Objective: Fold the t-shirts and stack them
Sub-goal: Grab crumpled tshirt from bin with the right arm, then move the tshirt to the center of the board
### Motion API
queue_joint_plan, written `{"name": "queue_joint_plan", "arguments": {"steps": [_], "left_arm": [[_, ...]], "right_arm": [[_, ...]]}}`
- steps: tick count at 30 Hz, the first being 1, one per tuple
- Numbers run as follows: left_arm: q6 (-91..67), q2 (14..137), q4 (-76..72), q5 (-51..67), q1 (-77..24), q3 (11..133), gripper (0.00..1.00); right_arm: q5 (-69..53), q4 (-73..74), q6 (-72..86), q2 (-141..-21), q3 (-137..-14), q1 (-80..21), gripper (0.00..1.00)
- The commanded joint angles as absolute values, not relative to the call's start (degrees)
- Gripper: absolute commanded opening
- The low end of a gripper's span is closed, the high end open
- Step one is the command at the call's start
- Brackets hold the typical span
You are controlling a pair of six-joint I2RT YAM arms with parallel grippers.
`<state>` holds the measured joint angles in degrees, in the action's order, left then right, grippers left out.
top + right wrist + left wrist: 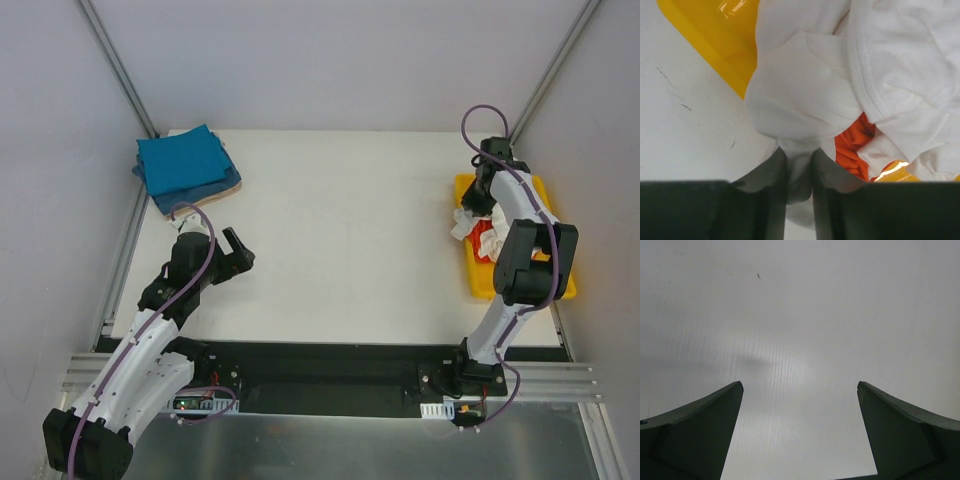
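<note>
Folded teal-blue t-shirts [182,160] lie stacked on a tan one [228,186] at the table's far left corner. A crumpled white t-shirt [464,220] and an orange-red t-shirt [488,240] lie in the yellow tray [556,280] at the right. My right gripper [480,205] is shut on a fold of the white t-shirt [805,95] at the tray's left edge; the orange-red shirt [852,145] shows beside it. My left gripper [240,252] is open and empty over bare table [800,340].
The white table [350,230] is bounded by grey walls at the back and both sides. The yellow tray's rim [705,35] shows in the right wrist view. A black rail with the arm bases runs along the near edge [330,365].
</note>
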<state>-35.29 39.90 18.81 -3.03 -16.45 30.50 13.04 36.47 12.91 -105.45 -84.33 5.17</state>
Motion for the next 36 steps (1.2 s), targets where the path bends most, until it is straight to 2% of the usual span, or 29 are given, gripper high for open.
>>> {"name": "queue_joint_plan", "arguments": {"steps": [1, 3, 9, 15, 19, 22, 26, 27, 32, 36], "left_arm": [[-35.3, 40.2, 19.0, -2.2, -16.4, 32.7, 0.99], [-35.3, 40.2, 19.0, -2.2, -16.4, 32.6, 0.99], [-35.5, 39.9, 19.0, -1.8, -16.4, 32.4, 0.99], [-35.0, 39.8, 19.0, -1.1, -16.4, 32.5, 0.99], [-35.1, 38.9, 19.0, -1.3, -16.4, 32.0, 0.99], [-35.0, 38.1, 19.0, -1.1, -16.4, 31.7, 0.99], [-35.0, 37.4, 19.0, -1.3, -16.4, 31.1, 0.99], [-34.9, 37.4, 19.0, -1.2, -16.3, 31.0, 0.99], [-35.0, 36.8, 19.0, -1.3, -16.4, 30.6, 0.99], [-35.2, 36.8, 18.9, -1.4, -16.4, 30.4, 0.99]], "right_arm": [[14.6, 35.3, 12.1, -102.2, -86.6, 5.4, 0.17], [17.0, 34.1, 12.0, -98.1, -84.4, 5.4, 0.12], [23.3, 33.1, 9.6, -85.8, -82.4, 5.4, 0.13], [28.4, 36.6, 6.7, -76.3, -88.8, 5.5, 0.16], [25.7, 37.2, 5.5, -72.2, -94.0, 5.5, 0.16], [17.3, 34.1, 4.3, -68.3, -96.8, 5.4, 0.16], [1.7, 26.6, 4.2, -64.6, -98.4, 5.4, 0.2], [-5.6, 25.3, 4.8, -64.6, -101.0, 5.4, 0.2], [-27.3, 20.8, 15.5, -69.0, -112.5, 5.3, 0.2], [-40.1, 5.7, 29.5, -74.3, -118.0, 3.0, 0.21]]}}
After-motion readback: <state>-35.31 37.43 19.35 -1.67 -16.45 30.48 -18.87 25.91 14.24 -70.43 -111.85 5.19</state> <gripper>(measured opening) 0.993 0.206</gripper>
